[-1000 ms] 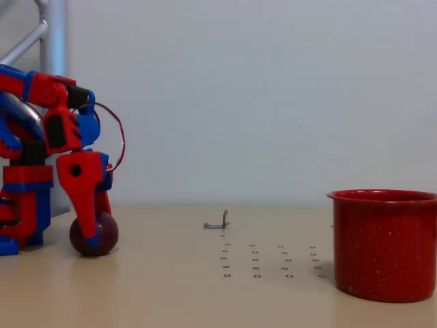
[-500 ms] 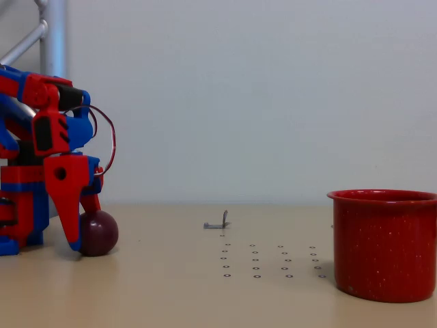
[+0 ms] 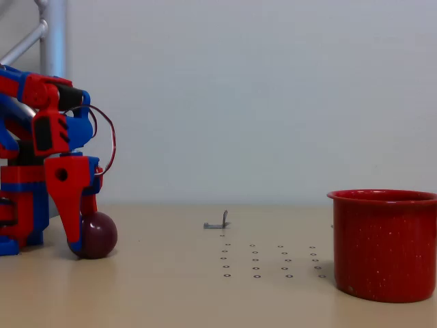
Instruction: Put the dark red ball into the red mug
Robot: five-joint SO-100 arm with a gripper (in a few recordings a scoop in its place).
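Grasping step: the pincer (image 3: 83,236) stands lowered over the dark red ball (image 3: 96,234) resting on the counter (image 3: 205,294) at far left, its closure indiscernible; next, a firm lift and carry right to the red mug (image 3: 384,244).

One dark red ball (image 3: 100,234), touching the pincer's (image 3: 83,240) tip. One red mug (image 3: 385,244), far right of the pincer. One small grey metal clip (image 3: 218,223), between them. One table (image 3: 171,294). One metal post (image 3: 53,37), above the pincer.
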